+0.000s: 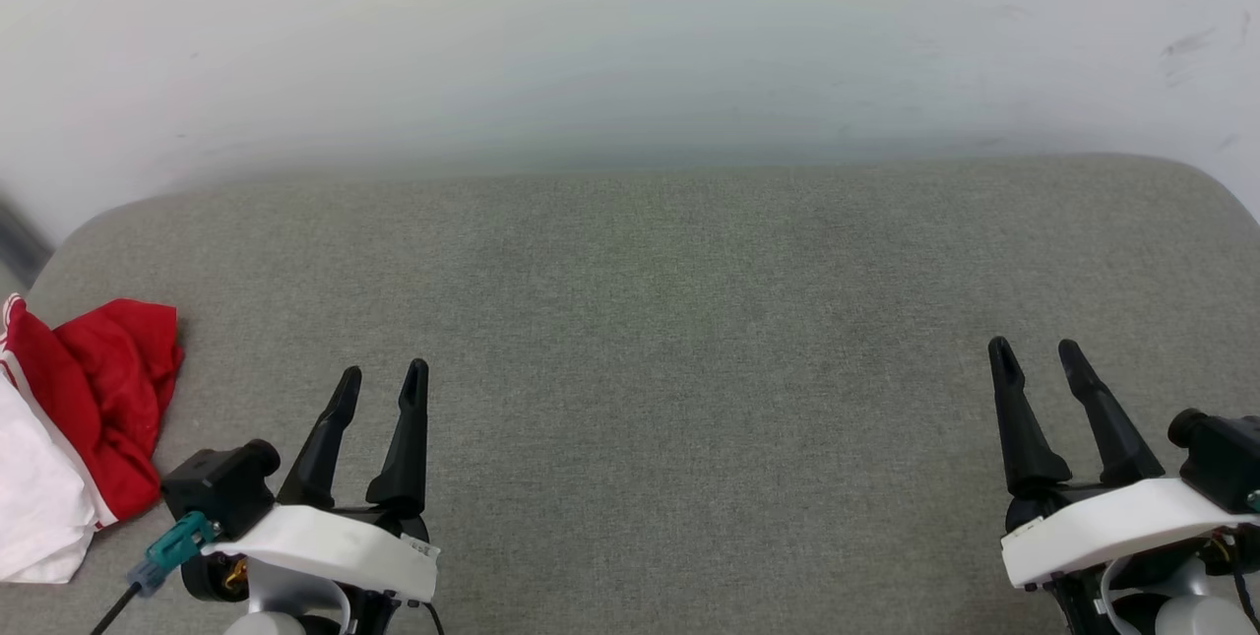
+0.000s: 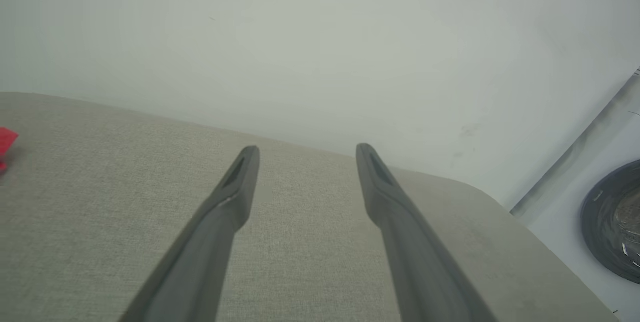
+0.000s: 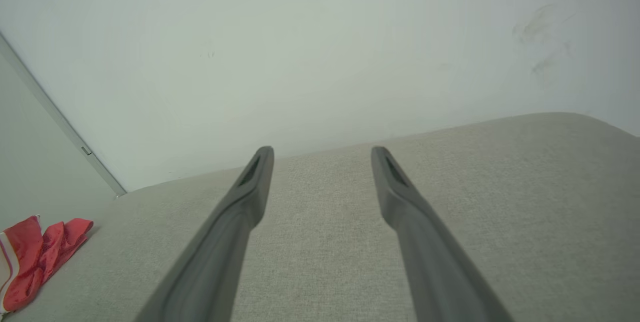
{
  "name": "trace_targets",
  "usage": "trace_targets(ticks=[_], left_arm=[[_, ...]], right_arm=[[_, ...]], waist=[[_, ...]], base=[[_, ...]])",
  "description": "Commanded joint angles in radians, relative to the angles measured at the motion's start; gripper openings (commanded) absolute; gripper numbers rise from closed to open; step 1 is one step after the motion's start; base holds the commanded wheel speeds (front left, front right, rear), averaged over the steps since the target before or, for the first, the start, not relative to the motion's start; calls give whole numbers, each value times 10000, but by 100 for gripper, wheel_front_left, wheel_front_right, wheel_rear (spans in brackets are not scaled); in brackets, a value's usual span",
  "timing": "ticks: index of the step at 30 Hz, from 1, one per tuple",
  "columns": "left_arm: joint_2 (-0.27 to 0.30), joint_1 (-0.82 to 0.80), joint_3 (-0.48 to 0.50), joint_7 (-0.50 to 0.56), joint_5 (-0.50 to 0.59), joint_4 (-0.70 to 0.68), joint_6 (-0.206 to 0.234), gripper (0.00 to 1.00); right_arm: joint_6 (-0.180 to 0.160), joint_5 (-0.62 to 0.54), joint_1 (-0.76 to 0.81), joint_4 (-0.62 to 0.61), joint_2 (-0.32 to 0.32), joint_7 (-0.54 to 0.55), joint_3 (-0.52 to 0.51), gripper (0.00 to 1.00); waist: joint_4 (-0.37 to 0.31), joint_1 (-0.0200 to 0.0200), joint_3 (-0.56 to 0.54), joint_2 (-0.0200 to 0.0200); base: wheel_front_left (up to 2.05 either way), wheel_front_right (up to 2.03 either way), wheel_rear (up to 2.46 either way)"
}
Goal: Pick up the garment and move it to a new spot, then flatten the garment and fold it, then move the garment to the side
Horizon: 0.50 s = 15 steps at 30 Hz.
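Red and white, bunched at the near left edge of the grey fabric worktop (image 1: 630,320): the garment (image 1: 98,389). Lies to the left of the left fingers (image 1: 406,438), near but not touching. Spread wide and empty, those; likewise the right fingers (image 1: 1019,418), well apart at the near right.

A grey fabric-covered surface (image 1: 689,320) carries a crumpled red-and-white garment (image 1: 103,394) at its left edge.
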Motion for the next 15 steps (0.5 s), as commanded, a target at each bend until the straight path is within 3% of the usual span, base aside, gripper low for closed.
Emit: trace_targets(ticks=[1, 15], left_arm=[[33, 47, 32, -111, 340, -97, 22, 100], [-104, 154, 219, -440, 1781, 231, 69, 100]], right_arm=[[0, -366, 24, -168, -29, -64, -3, 100], [0, -1879, 147, -372, 74, -31, -38, 100]], waist=[[1, -1, -6, 0], [41, -1, -41, 0]], base=[[0, 0, 0], [0, 0, 0]])
